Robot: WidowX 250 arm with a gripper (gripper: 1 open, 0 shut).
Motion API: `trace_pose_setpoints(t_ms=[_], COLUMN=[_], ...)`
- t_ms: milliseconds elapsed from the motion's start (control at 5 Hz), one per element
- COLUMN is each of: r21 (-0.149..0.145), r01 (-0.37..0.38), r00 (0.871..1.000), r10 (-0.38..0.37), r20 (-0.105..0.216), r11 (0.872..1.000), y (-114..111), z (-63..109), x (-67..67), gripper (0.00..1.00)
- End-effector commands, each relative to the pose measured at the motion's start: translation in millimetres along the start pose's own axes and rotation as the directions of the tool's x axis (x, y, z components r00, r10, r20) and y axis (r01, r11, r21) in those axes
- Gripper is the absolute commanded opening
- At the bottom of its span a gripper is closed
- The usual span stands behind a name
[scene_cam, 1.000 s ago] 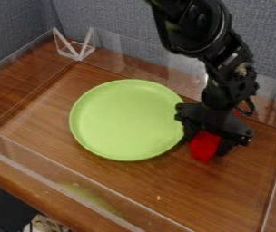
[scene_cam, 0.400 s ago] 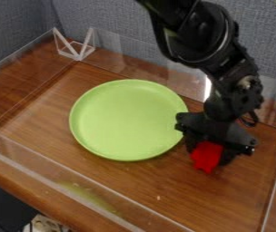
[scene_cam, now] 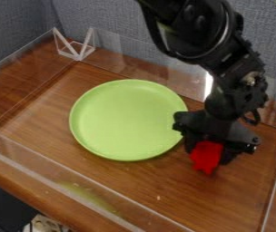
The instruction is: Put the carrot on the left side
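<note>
From where I stand I count one carrot (scene_cam: 206,158), red and blocky, right under the one gripper (scene_cam: 214,145). One lime-green plate (scene_cam: 126,119) lies just to its left. One clear plastic corner brace sits far off, up-left, on the one bench (scene_cam: 32,95).
</note>
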State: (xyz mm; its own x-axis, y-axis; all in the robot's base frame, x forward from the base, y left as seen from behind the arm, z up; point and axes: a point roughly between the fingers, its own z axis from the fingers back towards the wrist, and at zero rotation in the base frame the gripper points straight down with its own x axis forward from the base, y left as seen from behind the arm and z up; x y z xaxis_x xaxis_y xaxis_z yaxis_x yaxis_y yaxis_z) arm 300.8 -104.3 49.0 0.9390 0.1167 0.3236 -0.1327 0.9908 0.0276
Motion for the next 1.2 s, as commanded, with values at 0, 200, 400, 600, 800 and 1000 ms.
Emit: trace_pose_setpoints(t_ms=[0, 200, 400, 600, 800, 1000], r21=[-0.024, -0.018, -0.010, -0.003, -0.021, -0.024], r01=[-0.025, -0.047, -0.075, -0.101, -0.151, -0.163], r00=[0.998, 0.998, 0.996, 0.994, 0.986, 0.984], r10=[0.026, 0.048, 0.075, 0.101, 0.152, 0.164], r20=[0.052, 0.050, 0.049, 0.049, 0.069, 0.072], r11=[0.999, 0.999, 0.997, 0.995, 0.988, 0.986], y=[4, 12, 2, -8, -13, -22], z=[16.6, 15.1, 11.2, 9.1, 26.9, 36.5], x=[3.5, -1.8, -8.7, -15.2, -14.0, -1.5], gripper=[0.00, 0.00, 0.00, 0.00, 0.00, 0.00])
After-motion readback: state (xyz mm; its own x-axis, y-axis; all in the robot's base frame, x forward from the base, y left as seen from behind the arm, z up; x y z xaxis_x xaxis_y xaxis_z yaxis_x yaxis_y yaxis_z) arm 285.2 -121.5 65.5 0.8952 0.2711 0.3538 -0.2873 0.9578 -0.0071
